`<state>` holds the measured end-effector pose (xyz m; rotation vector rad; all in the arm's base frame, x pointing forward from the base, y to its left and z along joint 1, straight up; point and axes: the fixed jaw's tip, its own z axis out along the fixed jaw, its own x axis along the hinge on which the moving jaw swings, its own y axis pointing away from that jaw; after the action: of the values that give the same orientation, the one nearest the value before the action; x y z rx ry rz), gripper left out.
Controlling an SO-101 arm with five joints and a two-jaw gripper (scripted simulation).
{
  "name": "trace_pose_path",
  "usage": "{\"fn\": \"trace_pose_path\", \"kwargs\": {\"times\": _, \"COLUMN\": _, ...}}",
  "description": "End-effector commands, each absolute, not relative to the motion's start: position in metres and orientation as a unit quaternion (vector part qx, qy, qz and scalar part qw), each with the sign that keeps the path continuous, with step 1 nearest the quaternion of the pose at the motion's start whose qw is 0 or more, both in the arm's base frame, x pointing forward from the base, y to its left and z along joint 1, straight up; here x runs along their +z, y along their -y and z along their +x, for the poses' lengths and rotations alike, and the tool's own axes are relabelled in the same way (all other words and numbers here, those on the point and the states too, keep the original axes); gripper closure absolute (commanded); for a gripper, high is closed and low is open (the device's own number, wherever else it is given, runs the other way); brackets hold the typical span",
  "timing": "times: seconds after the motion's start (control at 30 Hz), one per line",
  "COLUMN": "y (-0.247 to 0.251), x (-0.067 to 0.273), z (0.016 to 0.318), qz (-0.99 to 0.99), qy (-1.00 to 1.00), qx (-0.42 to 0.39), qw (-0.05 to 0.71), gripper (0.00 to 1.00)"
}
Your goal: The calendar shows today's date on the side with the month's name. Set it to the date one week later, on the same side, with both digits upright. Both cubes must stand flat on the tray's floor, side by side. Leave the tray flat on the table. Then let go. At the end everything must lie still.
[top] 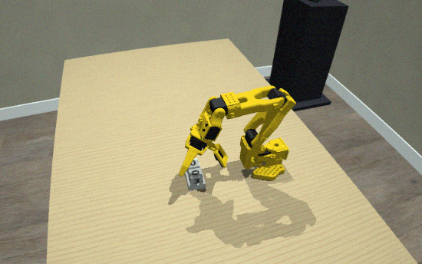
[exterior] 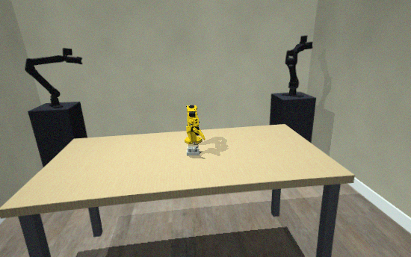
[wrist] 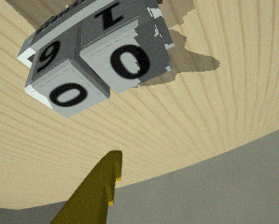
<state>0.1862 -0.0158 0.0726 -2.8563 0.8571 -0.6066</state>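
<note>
On the pale wood-grained tabletop (top: 123,115) (exterior: 157,164) (wrist: 190,120), the small grey calendar tray (top: 196,188) (exterior: 193,154) (wrist: 26,52) is resting directly, near my yellow arm base (top: 247,159), which is also standing on the wood; my shadow is falling across the grain.

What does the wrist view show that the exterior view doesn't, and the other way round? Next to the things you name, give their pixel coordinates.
Only wrist: readable black zeros (top: 192,173) (wrist: 115,61) on the cubes' faces.

Only exterior: two black jointed arms (exterior: 54,59) (exterior: 294,67) and dark straight table legs (exterior: 330,220).

Both: the pale wooden table (top: 130,115) (exterior: 127,160) (wrist: 190,125), small light-grey cubes (top: 199,171) (exterior: 193,149) (wrist: 65,82) in their grey tray (top: 197,189) (exterior: 193,153) (wrist: 55,20), and at least part of the yellow robot arm (top: 253,101) (exterior: 192,121) (wrist: 90,195).
</note>
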Motion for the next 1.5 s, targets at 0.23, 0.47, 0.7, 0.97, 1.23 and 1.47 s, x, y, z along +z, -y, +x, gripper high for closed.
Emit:
{"fn": "trace_pose_path", "kwargs": {"times": 0.23, "y": 0.019, "x": 0.072, "z": 0.161, "qz": -0.989, "qy": -0.125, "qx": -0.085, "qw": 0.005, "gripper": 0.63}}
{"fn": "trace_pose_path", "kwargs": {"times": 0.47, "y": 0.019, "x": 0.071, "z": 0.152, "qz": -0.996, "qy": -0.08, "qx": -0.049, "qw": 0.001, "gripper": 0.67}}
{"fn": "trace_pose_path", "kwargs": {"times": 0.7, "y": 0.018, "x": 0.071, "z": 0.147, "qz": -0.998, "qy": -0.05, "qx": -0.026, "qw": -0.001, "gripper": 0.7}}
{"fn": "trace_pose_path", "kwargs": {"times": 0.97, "y": 0.018, "x": 0.071, "z": 0.146, "qz": -0.999, "qy": -0.046, "qx": -0.023, "qw": -0.001, "gripper": 0.7}}
{"fn": "trace_pose_path", "kwargs": {"times": 1.23, "y": 0.02, "x": 0.076, "z": 0.15, "qz": -0.998, "qy": -0.045, "qx": -0.034, "qw": -0.001, "gripper": 0.7}}
{"fn": "trace_pose_path", "kwargs": {"times": 1.47, "y": 0.02, "x": 0.076, "z": 0.15, "qz": -0.998, "qy": -0.045, "qx": -0.034, "qw": -0.001, "gripper": 0.7}}
